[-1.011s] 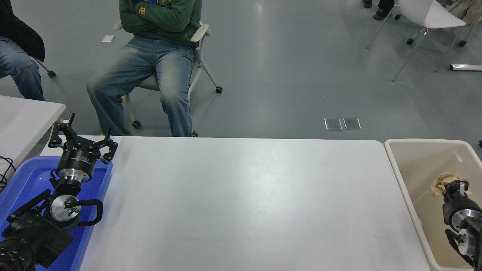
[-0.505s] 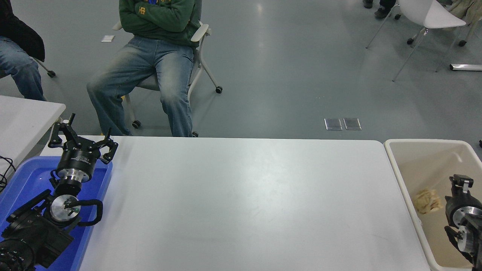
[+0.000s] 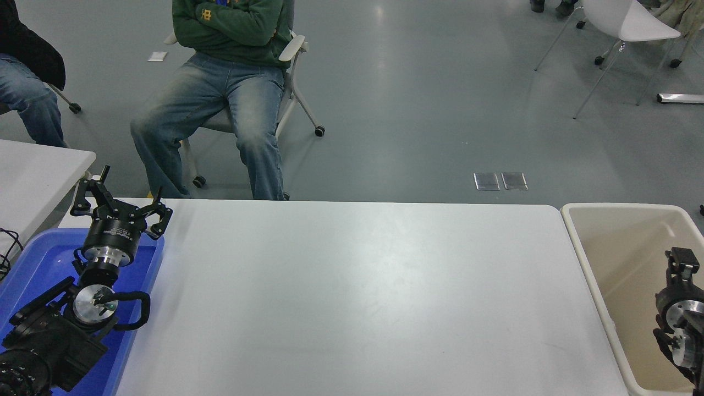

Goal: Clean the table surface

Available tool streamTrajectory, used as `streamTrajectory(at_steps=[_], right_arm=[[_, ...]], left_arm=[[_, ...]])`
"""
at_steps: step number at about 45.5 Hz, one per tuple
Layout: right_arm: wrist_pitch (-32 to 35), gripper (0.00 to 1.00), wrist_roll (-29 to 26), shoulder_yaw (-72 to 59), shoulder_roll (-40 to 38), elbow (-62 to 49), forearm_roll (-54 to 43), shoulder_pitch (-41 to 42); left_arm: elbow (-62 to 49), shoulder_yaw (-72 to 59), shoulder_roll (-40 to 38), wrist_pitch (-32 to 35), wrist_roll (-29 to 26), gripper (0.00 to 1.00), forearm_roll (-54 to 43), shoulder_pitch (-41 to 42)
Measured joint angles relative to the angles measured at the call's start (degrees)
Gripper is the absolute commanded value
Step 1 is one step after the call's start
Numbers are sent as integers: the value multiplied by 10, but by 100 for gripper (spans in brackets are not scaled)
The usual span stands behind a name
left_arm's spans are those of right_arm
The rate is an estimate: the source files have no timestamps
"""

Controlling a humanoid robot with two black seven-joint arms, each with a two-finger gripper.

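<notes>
The wide, plain white rectangular tabletop (image 3: 352,297) with its smooth matte finish and rounded far corners is lying flat in front of me, stretching across most of my view. Faint streaks and soft light reflections are showing near its middle.

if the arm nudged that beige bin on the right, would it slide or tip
The beige bin would likely slide rather than tip: it looks wide, though deep. It seems to be thin plastic and shows nothing inside, so it is probably light and may skid easily. The right pincer hangs over it.
</notes>
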Motion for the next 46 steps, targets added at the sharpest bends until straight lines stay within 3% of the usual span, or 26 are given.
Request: streamTrajectory(at_steps=[10, 25, 46], right_arm=[[24, 99, 0, 12, -9, 5, 6, 5], [174, 100, 3, 215, -44, 61, 6, -10], [237, 100, 5, 366, -108, 300, 3, -100]], left_arm=[[0, 0, 0, 0, 0, 100, 0, 0], [0, 0, 0, 0, 0, 100, 0, 0], [0, 0, 0, 0, 0, 100, 0, 0]])
